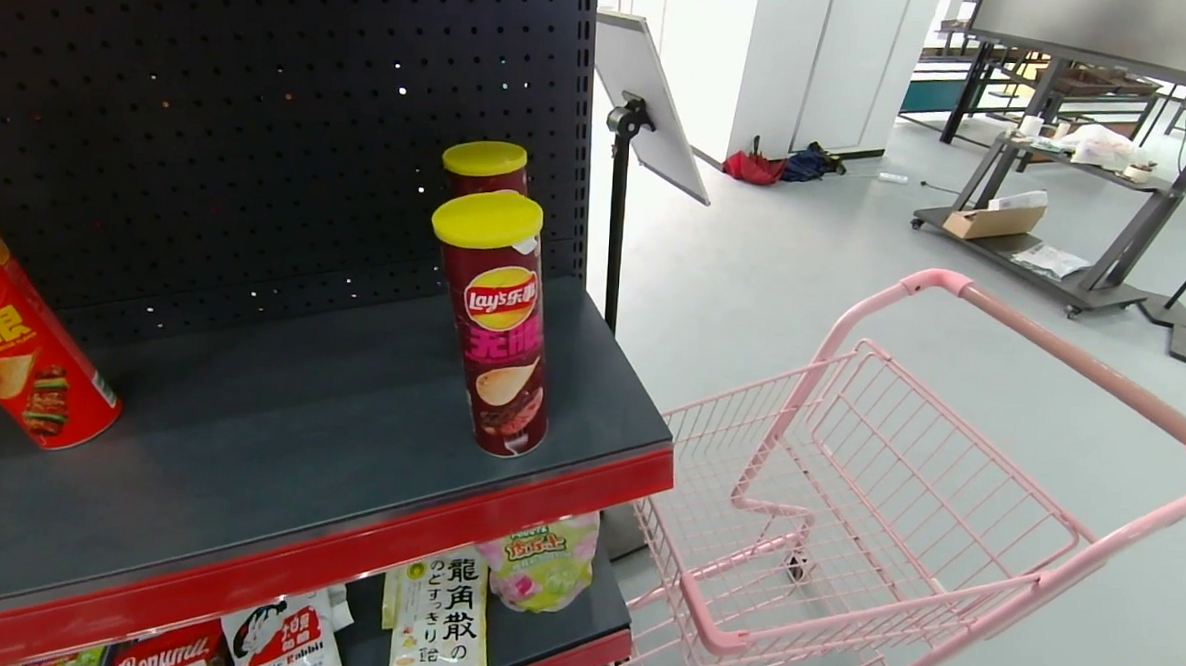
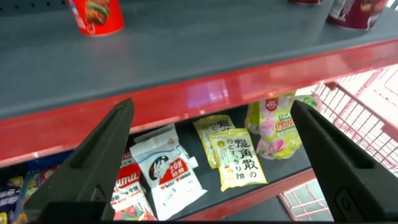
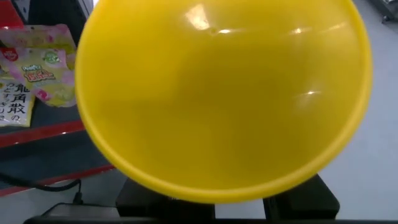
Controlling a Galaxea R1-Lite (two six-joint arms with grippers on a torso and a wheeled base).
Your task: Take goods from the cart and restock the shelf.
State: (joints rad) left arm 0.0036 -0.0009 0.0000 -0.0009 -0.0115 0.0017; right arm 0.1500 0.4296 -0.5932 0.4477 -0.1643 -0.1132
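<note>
Two maroon chip cans (image 1: pixel 492 319) upright on shelf (image 1: pixel 298 440)

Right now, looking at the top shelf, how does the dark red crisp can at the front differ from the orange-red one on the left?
The dark red can is maroon with pink lettering; the orange-red can has yellow lettering. The dark red can stands near the shelf's right end, the orange-red can far left. A second can stands behind the dark red can; the orange-red can stands alone. Both are tall tubes.
</note>
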